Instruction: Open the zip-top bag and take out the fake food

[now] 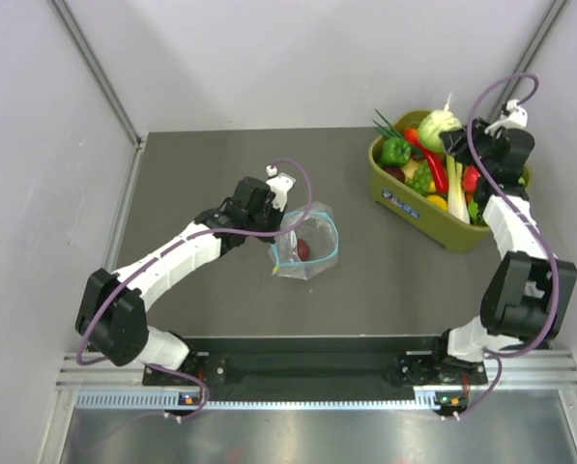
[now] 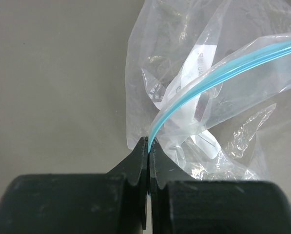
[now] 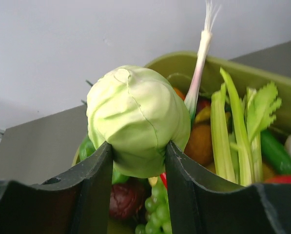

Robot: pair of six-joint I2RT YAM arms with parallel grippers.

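Note:
The clear zip-top bag (image 1: 307, 244) lies mid-table with its teal zip strip (image 2: 218, 75) curved open. A small dark red item (image 1: 302, 249) shows inside it. My left gripper (image 1: 282, 228) is shut on the strip's end at the bag's left corner; in the left wrist view its jaws (image 2: 149, 141) pinch the strip tightly. My right gripper (image 1: 449, 137) is shut on the pale green cabbage (image 3: 135, 117) and holds it above the olive-green tub (image 1: 404, 203). The cabbage (image 1: 437, 128) also shows from above.
The tub (image 3: 184, 61) at the back right holds a green bell pepper (image 1: 395, 150), a red chili (image 1: 433, 164), celery stalks (image 3: 238, 131), green grapes (image 3: 157, 214) and a spring onion (image 3: 200, 63). Grey walls enclose the table.

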